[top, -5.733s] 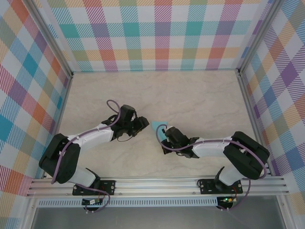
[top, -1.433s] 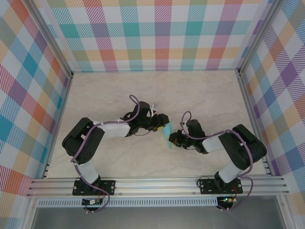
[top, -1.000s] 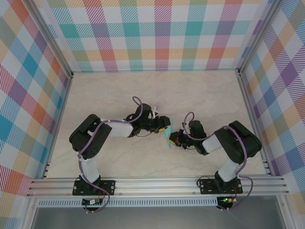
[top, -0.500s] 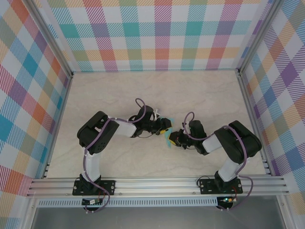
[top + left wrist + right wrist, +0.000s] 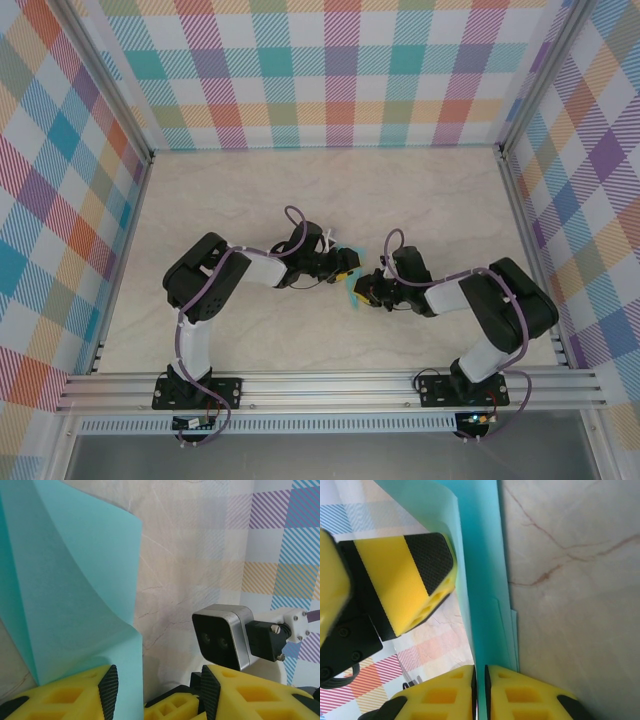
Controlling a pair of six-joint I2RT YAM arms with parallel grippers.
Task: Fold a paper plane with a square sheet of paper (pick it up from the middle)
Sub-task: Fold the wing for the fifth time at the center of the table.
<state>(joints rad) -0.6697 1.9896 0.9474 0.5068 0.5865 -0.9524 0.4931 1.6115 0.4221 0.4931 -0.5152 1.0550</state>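
1. From the overhead camera I see both arms reaching inward and meeting near the middle of the bench (image 5: 420, 200), with the left gripper (image 5: 344, 268) and the right gripper (image 5: 361, 292) almost tip to tip.
2. The turquoise paper (image 5: 350, 287) sits right between them. From above it shows as a narrow strip, so I am seeing it nearly edge-on.
3. On the right wrist camera, the right gripper (image 5: 480, 674) has its jaws standing nearly together, and the paper (image 5: 482, 580) runs into the thin slit between them. I read that as slightly open around the paper. Several layers show at the paper's edge, so it is already folded.
4. In the same view, one of the left gripper's yellow-and-black fingers (image 5: 405, 587) lies just beside the paper's left face.
5. On the left wrist camera, the left gripper (image 5: 156, 680) has its jaws standing well apart, released. The folded paper (image 5: 75, 590) rises against one finger and curves away from it.
6. The right arm's wrist camera (image 5: 222, 636) faces me from just beyond the other finger.
7. I cannot tell whether the paper's lower edge touches the bench.
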